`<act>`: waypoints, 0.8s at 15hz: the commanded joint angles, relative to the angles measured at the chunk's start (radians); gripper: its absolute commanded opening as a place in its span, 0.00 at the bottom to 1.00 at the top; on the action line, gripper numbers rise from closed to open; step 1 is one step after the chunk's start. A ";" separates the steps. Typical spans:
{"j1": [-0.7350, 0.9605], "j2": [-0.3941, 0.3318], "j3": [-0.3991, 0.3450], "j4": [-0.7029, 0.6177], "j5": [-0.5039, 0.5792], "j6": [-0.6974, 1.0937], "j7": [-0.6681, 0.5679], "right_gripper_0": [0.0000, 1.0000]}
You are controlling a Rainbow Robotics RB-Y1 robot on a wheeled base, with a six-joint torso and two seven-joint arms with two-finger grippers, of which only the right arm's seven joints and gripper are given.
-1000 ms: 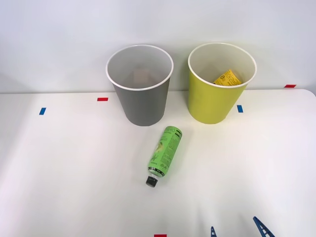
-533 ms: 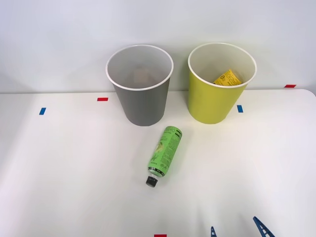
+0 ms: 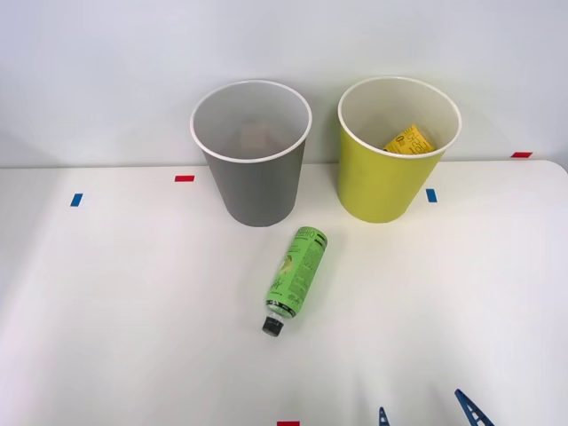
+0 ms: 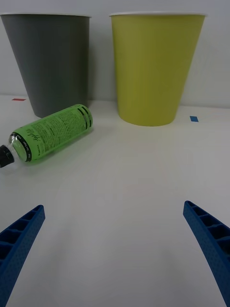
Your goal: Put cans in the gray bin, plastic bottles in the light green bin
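Note:
A green-labelled plastic bottle [image 3: 295, 277] [image 4: 50, 132] lies on its side on the white table, black cap toward the near edge. Behind it stand the gray bin [image 3: 254, 160] [image 4: 50, 60] and, to its right, the light green bin [image 3: 390, 151] [image 4: 153, 67]. Something yellow [image 3: 409, 140] lies inside the light green bin. A pale shape shows at the bottom of the gray bin. My right gripper [image 3: 424, 414] [image 4: 115, 249] is open at the table's near edge, to the right of the bottle and apart from it, with nothing between its blue fingers.
Small red tape marks [image 3: 184, 178] and blue tape marks [image 3: 76, 200] dot the table near the bins and edges. A pale wall rises behind the bins. Bare tabletop lies between my gripper and the bottle.

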State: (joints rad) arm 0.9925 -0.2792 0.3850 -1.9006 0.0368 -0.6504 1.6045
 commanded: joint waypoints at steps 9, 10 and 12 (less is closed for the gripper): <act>0.000 0.000 0.000 0.000 0.000 0.000 0.000 1.00; 0.000 0.000 0.000 0.000 0.000 0.000 0.000 1.00; 0.000 0.000 0.000 0.000 0.000 0.000 0.000 1.00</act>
State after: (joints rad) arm 0.9925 -0.2792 0.3850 -1.9006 0.0368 -0.6504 1.6045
